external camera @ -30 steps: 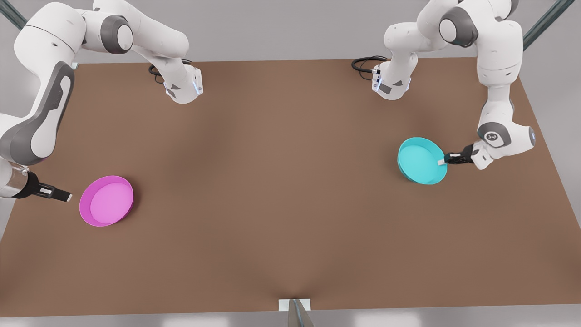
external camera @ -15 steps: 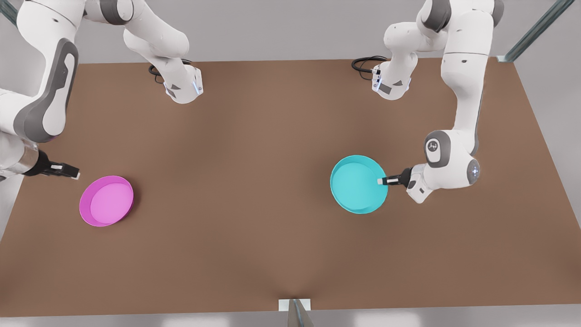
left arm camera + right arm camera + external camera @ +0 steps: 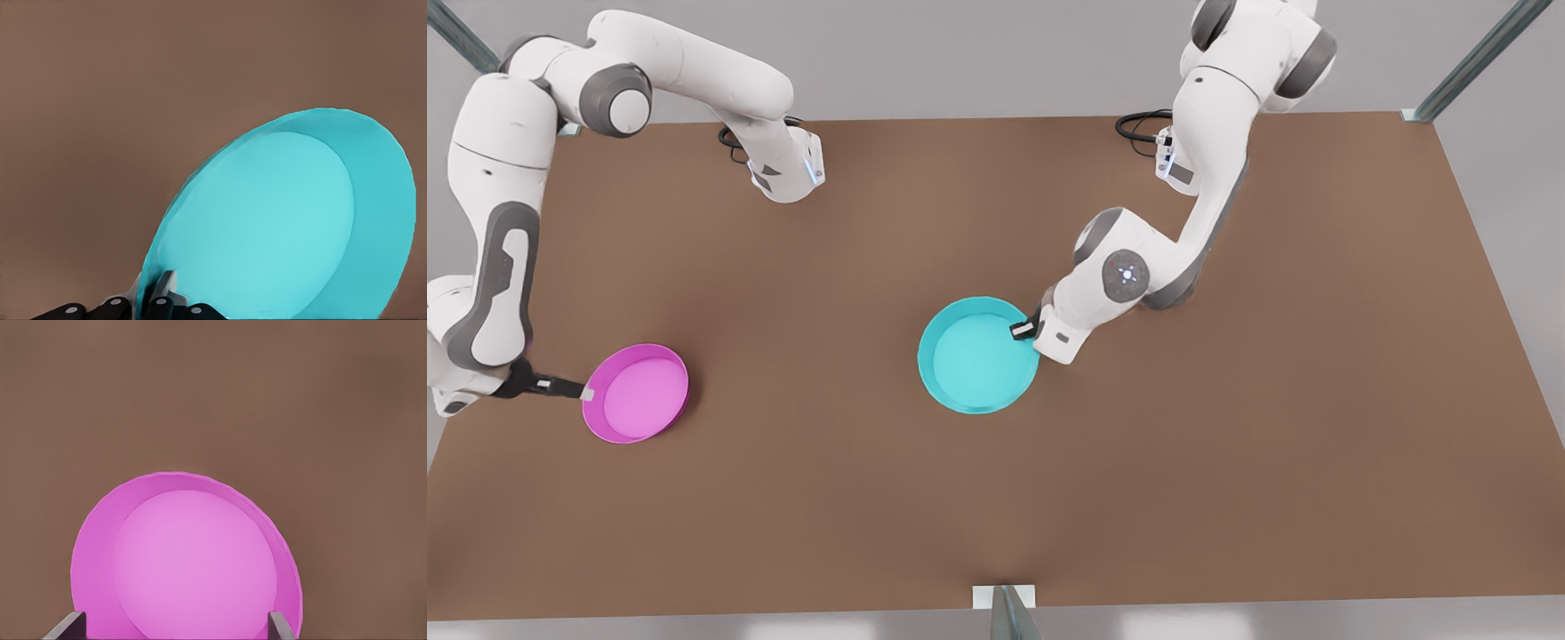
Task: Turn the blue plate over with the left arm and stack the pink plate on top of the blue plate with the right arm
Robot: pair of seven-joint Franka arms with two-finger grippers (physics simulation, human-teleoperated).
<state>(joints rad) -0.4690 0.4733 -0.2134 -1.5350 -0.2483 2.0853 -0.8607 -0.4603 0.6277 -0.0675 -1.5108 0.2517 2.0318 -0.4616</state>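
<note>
The left gripper [image 3: 1021,331] has its jaws pinching the rim of the blue plate [image 3: 976,356]. This plate is near the middle of the tabletop [image 3: 996,498], with its open side up, so it is not flipped yet.

The right gripper [image 3: 585,393] is at the edge of the pink plate [image 3: 637,393], on the front view's left. Its jaws are spread wide, one finger on each side of the plate, and they hold nothing. The pink plate sits flat on the tabletop, well apart from the blue one.

What could go wrong? The left jaws hold only a thin bit of rim. When the arm turns the plate over, it may slip out and drop. The right jaws sit low by the pink plate, so a small push could slide it away.

The left wrist view shows the fingers [image 3: 160,293] biting the blue rim, one inside and one outside. The front view shows how far apart the two plates are.
</note>
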